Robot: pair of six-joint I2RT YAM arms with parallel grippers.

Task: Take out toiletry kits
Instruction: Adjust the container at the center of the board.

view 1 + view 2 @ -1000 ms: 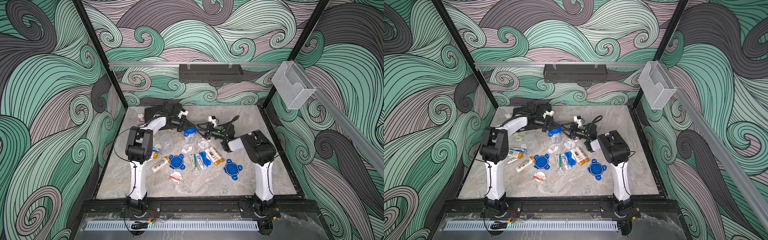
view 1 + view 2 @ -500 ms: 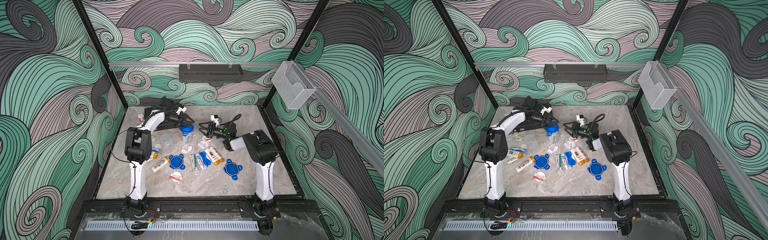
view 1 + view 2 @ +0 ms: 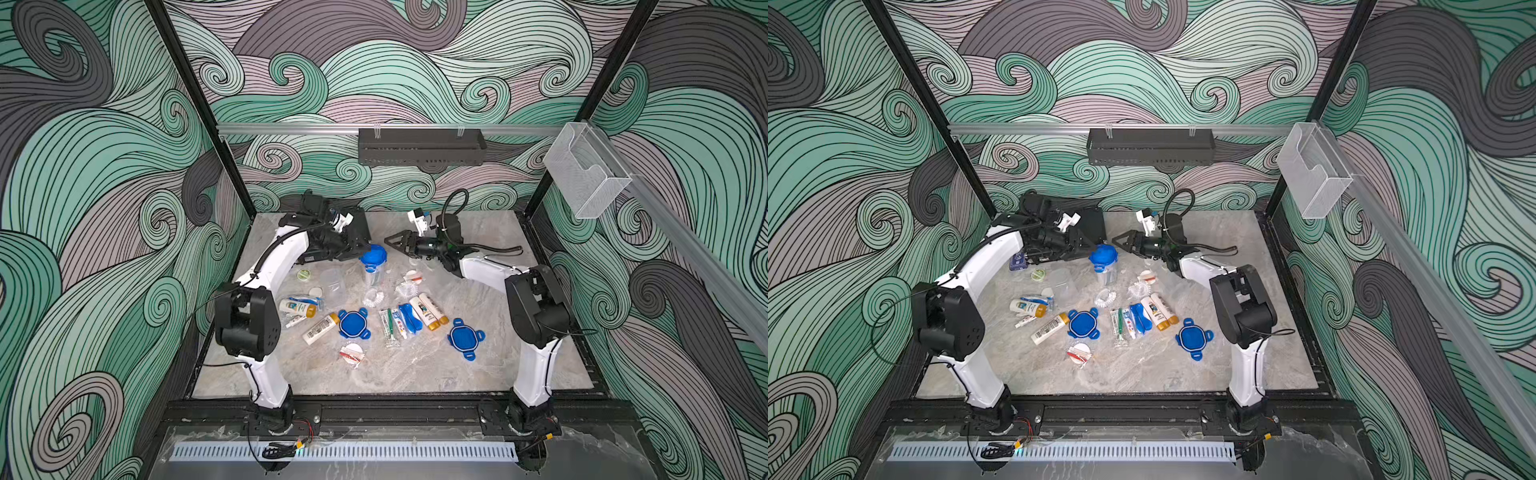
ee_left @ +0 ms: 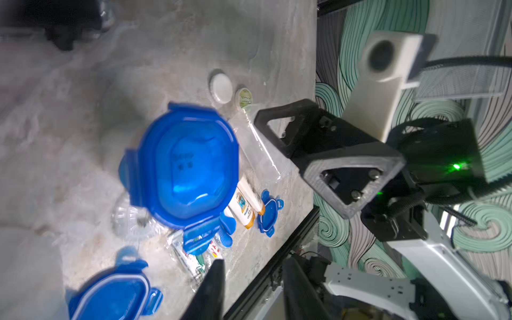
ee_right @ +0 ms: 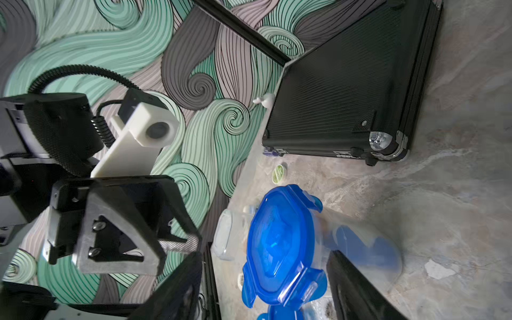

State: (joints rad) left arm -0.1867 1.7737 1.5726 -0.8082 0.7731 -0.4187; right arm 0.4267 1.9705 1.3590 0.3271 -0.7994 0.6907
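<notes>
A clear tub with a blue clip lid (image 3: pixel 372 254) (image 3: pixel 1104 255) stands upright at the middle back of the table. Just left of it is my left gripper (image 3: pixel 351 249) (image 4: pixel 253 260), open with nothing between its fingers. My right gripper (image 3: pixel 391 241) (image 5: pixel 266 253) hovers just right of the lid, open, with the lid (image 5: pixel 279 243) untouched. The toiletry kits lie loose in front: white bottles with gold caps (image 3: pixel 428 312) (image 3: pixel 320 328), a wrapped green toothbrush (image 3: pixel 390 326) and a round white packet (image 3: pixel 352 353).
The black ribbed case (image 3: pixel 359 222) (image 5: pixel 346 91) lies at the back behind my left gripper. Two loose blue lids (image 3: pixel 353 323) (image 3: pixel 465 337) and an empty clear tub (image 3: pixel 332 284) sit among the items. A small green round tin (image 3: pixel 304 274) lies near my left arm.
My left gripper has opened and drawn back a little from the lidded tub, which now stands free. My right gripper has risen and moved back-left to the lid.
</notes>
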